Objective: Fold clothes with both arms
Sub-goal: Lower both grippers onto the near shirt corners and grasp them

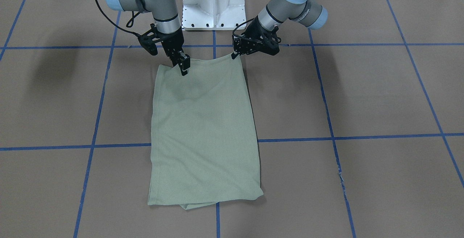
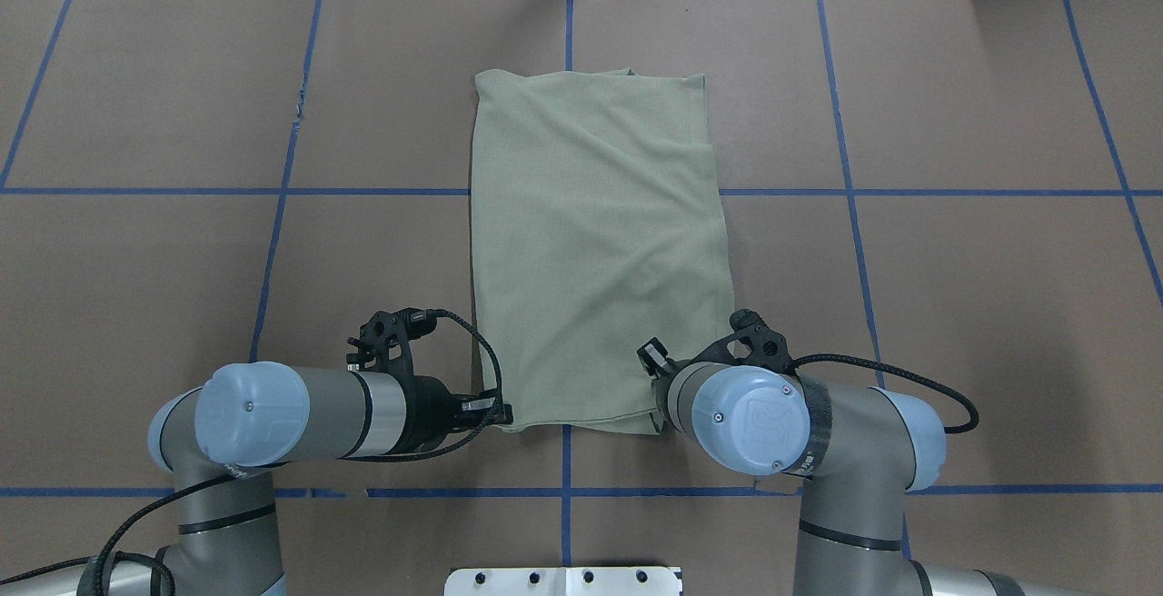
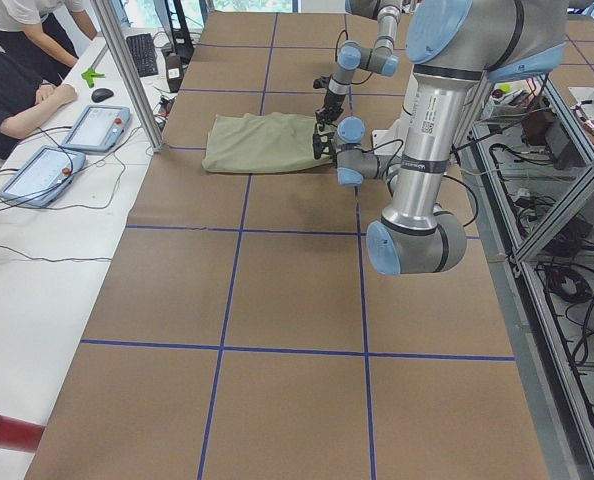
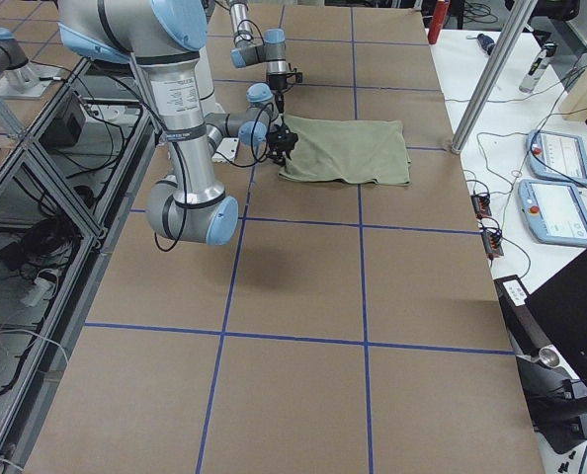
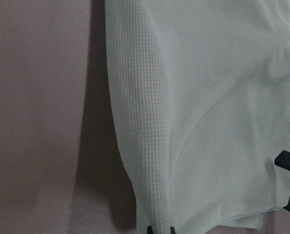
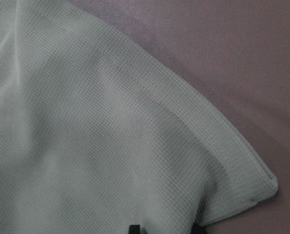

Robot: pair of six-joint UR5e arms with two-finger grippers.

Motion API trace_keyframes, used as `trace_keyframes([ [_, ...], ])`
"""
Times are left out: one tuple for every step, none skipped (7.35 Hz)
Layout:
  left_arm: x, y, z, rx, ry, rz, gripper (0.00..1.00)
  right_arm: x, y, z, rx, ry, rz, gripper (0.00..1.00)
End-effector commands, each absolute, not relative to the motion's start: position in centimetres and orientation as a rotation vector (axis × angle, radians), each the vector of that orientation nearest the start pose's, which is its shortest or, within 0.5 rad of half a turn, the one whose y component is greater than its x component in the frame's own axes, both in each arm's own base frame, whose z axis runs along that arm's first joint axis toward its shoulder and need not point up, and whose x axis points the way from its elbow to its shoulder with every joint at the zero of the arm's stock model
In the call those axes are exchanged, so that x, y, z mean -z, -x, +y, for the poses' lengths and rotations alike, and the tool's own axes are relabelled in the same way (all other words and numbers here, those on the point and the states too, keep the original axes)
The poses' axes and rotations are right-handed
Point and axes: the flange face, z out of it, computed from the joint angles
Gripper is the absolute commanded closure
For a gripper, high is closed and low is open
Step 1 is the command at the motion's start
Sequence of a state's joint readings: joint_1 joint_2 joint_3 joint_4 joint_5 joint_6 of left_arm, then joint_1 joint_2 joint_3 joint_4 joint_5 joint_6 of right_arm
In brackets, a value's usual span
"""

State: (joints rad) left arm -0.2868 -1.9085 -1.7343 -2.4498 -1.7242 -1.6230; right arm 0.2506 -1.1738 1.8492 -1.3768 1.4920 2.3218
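The pale sage-green shirt (image 1: 204, 132) lies folded into a long rectangle on the brown table, its length running away from me (image 2: 595, 242). My left gripper (image 1: 235, 54) sits at the shirt's near corner on my left, low to the table, fingers closed on the cloth edge; its tips show in the left wrist view (image 5: 160, 228). My right gripper (image 1: 185, 67) is on the near edge towards my right corner, fingers closing on the cloth (image 6: 164, 228). In the overhead view my right wrist hides that gripper. Collar, sleeves and logo are hidden.
The white pedestal (image 1: 214, 4) stands just behind the shirt's near edge. Blue tape lines (image 2: 568, 460) grid the table. Across the table, beyond the shirt's far end, are a metal post (image 3: 132, 75), tablets (image 3: 95, 127) and seated people. A monitor sits on that same far side, towards my right.
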Motion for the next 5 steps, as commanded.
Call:
trace_keyframes([
  [-29.1, -54.0, -28.2, 0.174, -0.034, 1.395, 1.0, -29.7, 55.5, -28.9, -0.981, 0.146, -0.899, 1.0],
  [-28.7, -53.7, -28.1, 0.172, -0.035, 1.404, 1.0, -29.2, 55.3, -28.9, -0.979, 0.149, -0.909, 1.0],
  [-28.2, -53.2, -28.1, 0.168, -0.036, 1.409, 1.0, -28.1, 54.4, -28.9, -0.977, 0.157, -0.932, 1.0],
  [-26.6, -51.1, -27.7, 0.129, -0.002, 1.449, 1.0, -26.0, 52.0, -28.4, -0.971, 0.155, -0.922, 1.0],
  [-25.3, -48.1, -26.7, 0.108, 0.021, 1.451, 1.0, -22.7, 48.6, -27.2, -0.967, 0.156, -0.905, 1.0],
])
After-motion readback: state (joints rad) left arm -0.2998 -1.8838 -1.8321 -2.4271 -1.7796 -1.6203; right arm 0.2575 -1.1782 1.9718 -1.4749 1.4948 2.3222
